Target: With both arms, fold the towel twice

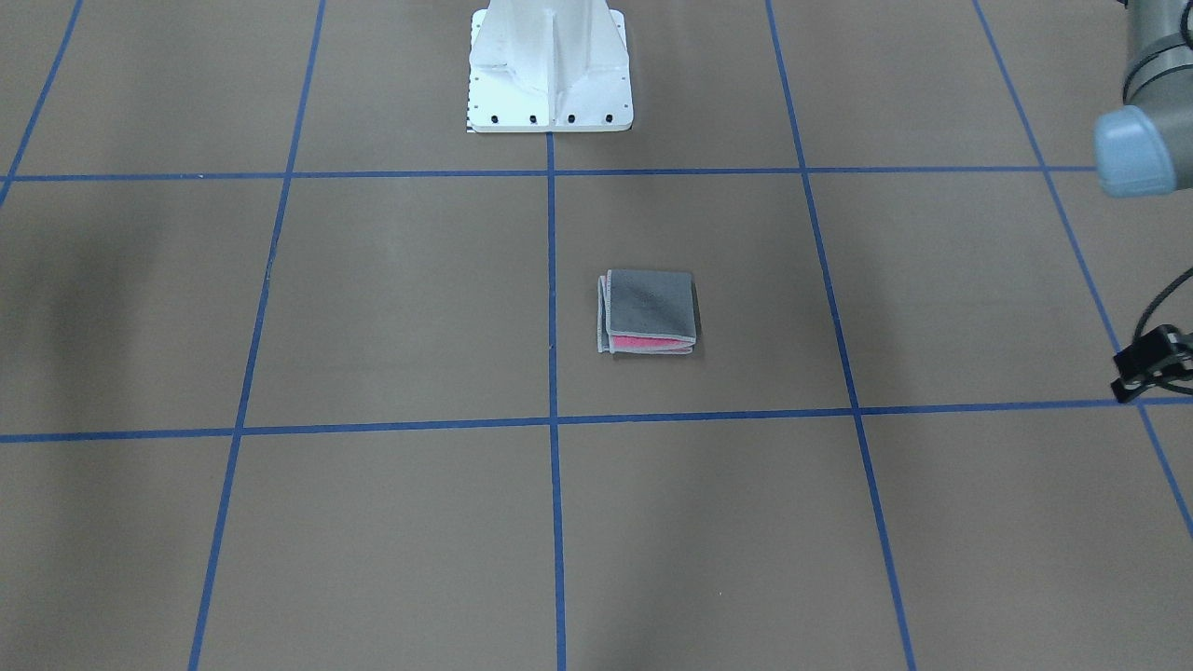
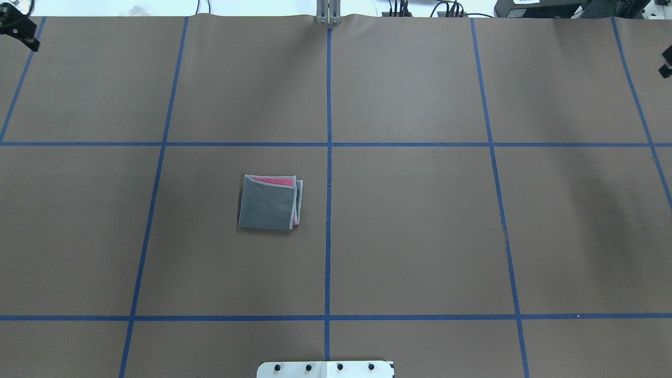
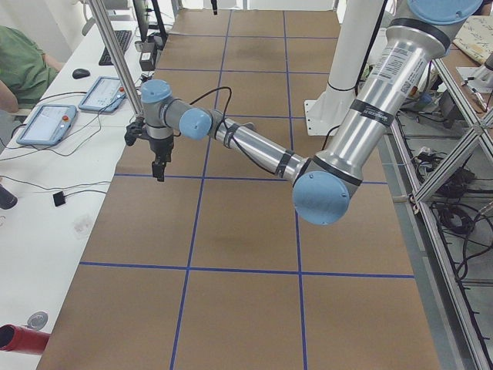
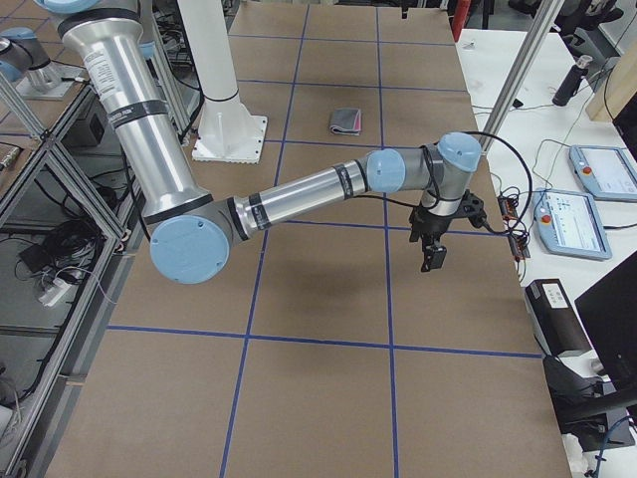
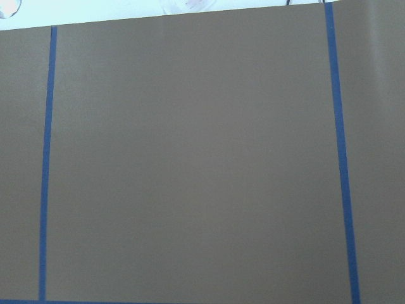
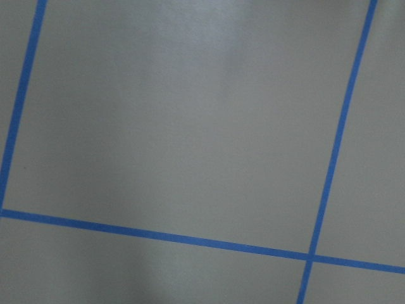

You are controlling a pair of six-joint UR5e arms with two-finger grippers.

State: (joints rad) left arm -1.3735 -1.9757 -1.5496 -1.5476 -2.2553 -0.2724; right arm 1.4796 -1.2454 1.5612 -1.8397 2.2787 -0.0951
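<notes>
The towel [image 1: 651, 308] lies folded into a small square on the brown table, dark grey face up, with pink showing at its open edges. It also shows in the overhead view [image 2: 268, 205] and far off in the exterior right view [image 4: 346, 120]. My left gripper [image 3: 159, 173] hangs over the table's far left corner, well away from the towel; only a part of it shows in the overhead view [image 2: 18, 29]. My right gripper [image 4: 434, 261] hangs over the far right side, a sliver of it at the overhead view's edge [image 2: 667, 60]. I cannot tell whether either is open or shut. Both hold nothing.
The white pedestal [image 1: 550, 84] stands at the robot's side of the table. Blue tape lines [image 2: 328, 157] divide the brown surface into squares. Tablets and cables lie on white side tables [image 3: 46, 123] along the table's far side. Both wrist views show only bare table and tape.
</notes>
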